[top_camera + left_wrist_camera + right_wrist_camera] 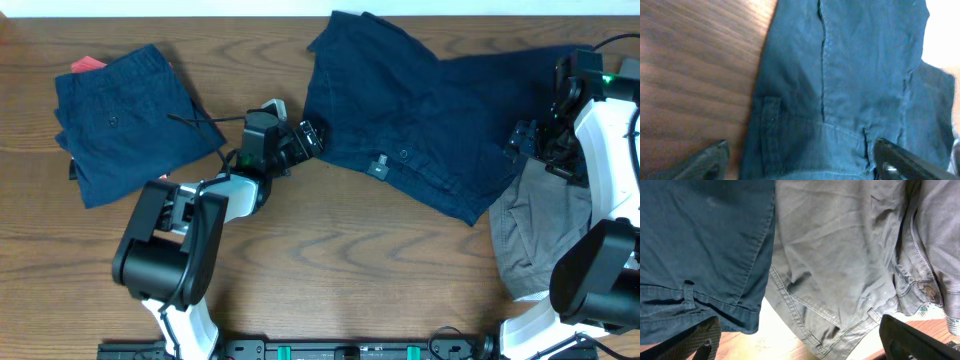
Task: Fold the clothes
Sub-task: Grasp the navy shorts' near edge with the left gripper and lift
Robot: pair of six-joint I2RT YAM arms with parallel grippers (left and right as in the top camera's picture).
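Unfolded navy shorts point(420, 110) lie spread across the table's back middle and right. My left gripper point(312, 137) is open at their left waistband edge; the left wrist view shows the waistband point(805, 135) between the spread fingers point(800, 162). My right gripper point(545, 150) is open over the right end of the navy shorts. The right wrist view shows the navy hem point(705, 255) beside a grey garment point(850, 255), with nothing between the fingers point(802, 340). The grey garment point(530, 235) lies crumpled at the right edge.
A folded pair of navy shorts point(125, 120) lies at the back left, with something red point(88, 64) under its far corner. Bare wooden table point(360, 260) spans the front. The right arm's white body point(610, 150) stands over the right edge.
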